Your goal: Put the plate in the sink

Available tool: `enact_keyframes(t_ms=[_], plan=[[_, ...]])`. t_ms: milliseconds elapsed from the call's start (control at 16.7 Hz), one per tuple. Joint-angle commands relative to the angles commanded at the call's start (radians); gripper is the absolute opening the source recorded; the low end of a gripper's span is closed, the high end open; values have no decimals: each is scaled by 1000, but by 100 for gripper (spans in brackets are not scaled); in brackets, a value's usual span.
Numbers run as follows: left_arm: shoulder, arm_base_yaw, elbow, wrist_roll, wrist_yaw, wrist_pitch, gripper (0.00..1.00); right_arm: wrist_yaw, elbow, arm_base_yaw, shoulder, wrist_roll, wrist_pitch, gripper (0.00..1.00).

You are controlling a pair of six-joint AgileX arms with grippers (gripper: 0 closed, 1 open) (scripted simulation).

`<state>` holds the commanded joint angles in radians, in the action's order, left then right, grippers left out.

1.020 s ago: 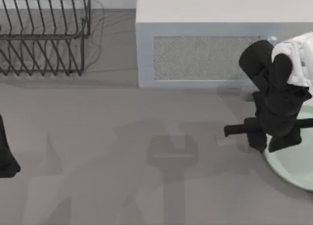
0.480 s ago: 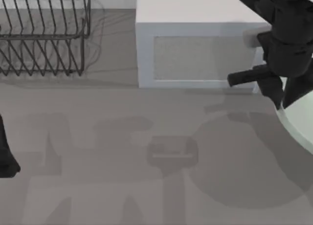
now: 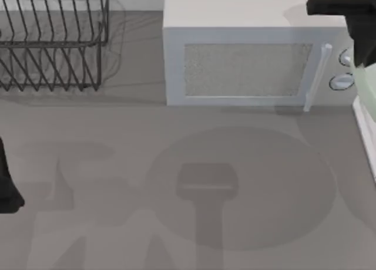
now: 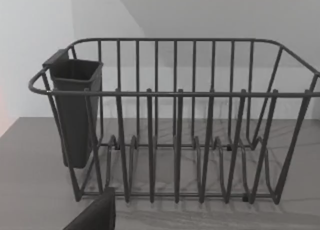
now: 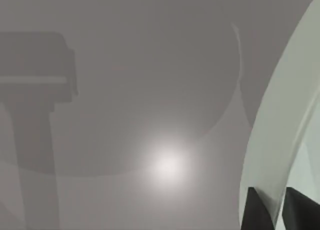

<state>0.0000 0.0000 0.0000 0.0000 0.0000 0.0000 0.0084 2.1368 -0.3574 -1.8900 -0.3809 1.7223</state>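
The pale mint plate (image 3: 368,87) hangs at the top view's right edge, lifted off the table and mostly cut off by the frame. My right gripper (image 3: 361,60) holds it from above, in front of the microwave's knobs. In the right wrist view the two dark fingers (image 5: 257,210) are shut on the rim of the plate (image 5: 280,115), which curves up across the picture. Just below the plate, the sink's straight white rim (image 3: 365,138) runs along the right edge. My left arm (image 3: 7,188) is parked at the table's left edge.
A white microwave (image 3: 247,64) with a handle and two round knobs stands at the back. A dark wire dish rack (image 3: 53,41) with a cutlery cup (image 4: 75,110) stands at the back left. The plate's round shadow (image 3: 241,188) lies on the grey table.
My right arm has risen and moved toward the back right with the plate. The plate has left the table surface, and the microwave's handle and knobs have come into view.
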Motion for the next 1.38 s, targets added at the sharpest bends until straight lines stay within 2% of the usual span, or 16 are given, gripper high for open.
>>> enact_keyframes(t_ms=[420,660,1020,1380], plan=[[0,0,0,0,0,0,100,3,15,9,-12,1,-5,0],[0,0,0,0,0,0,100,36,162,128,-132,41,-26,0],[0,0,0,0,0,0,100,55,523,351,-494,216,-22,0],[0,0,0,0,0,0,100,8,747,433,-797,416,29,0]])
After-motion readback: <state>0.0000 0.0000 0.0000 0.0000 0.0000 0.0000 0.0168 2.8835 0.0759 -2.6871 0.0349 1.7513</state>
